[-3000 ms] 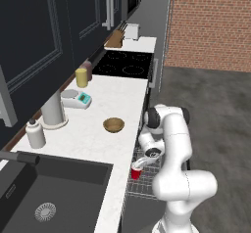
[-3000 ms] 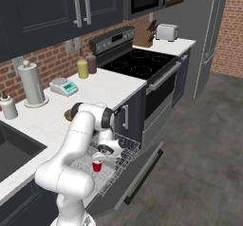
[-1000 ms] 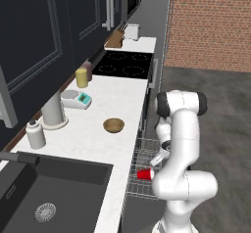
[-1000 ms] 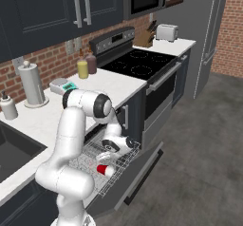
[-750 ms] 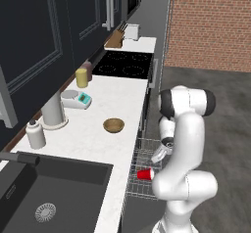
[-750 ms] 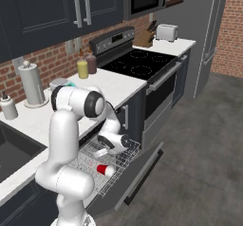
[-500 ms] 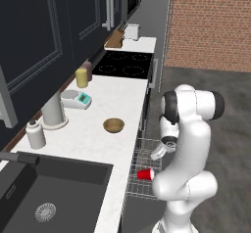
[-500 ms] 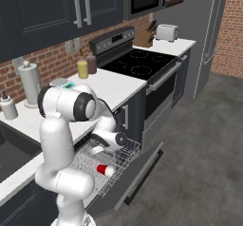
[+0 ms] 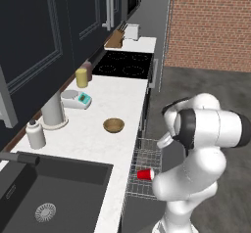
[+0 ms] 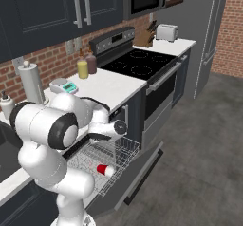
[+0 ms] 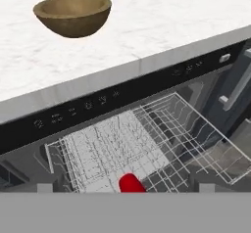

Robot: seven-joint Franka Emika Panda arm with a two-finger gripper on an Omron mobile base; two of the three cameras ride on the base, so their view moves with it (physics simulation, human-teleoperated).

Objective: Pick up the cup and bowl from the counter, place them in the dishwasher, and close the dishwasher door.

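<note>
The red cup (image 9: pixel 145 174) lies on its side in the pulled-out grey wire rack (image 9: pixel 150 154) of the dishwasher; it is also visible as the cup (image 10: pixel 103 170) and the cup (image 11: pixel 130 183). The tan bowl (image 9: pixel 113 125) sits on the white counter (image 9: pixel 122 102), and the hand view has the bowl (image 11: pixel 73 13) at its upper left. My gripper (image 9: pixel 163 141) hangs above the rack, faces the counter edge, and is open with nothing in it. The dark dishwasher door (image 10: pixel 142 172) is folded down, open.
On the counter stand a white bottle (image 9: pixel 35 134), a paper towel roll (image 9: pixel 53 110), a small scale (image 9: pixel 77 99) and a yellow jar (image 9: pixel 81 78). A black sink (image 9: pixel 49 198) lies to the left and a black cooktop (image 9: pixel 125 63) beyond. My own arm (image 9: pixel 201 144) fills the space in front of the rack.
The cup, held over the rack three seconds ago, now lies loose in it. My hand has lifted off the rack and turned toward the counter while the elbow swung outward.
</note>
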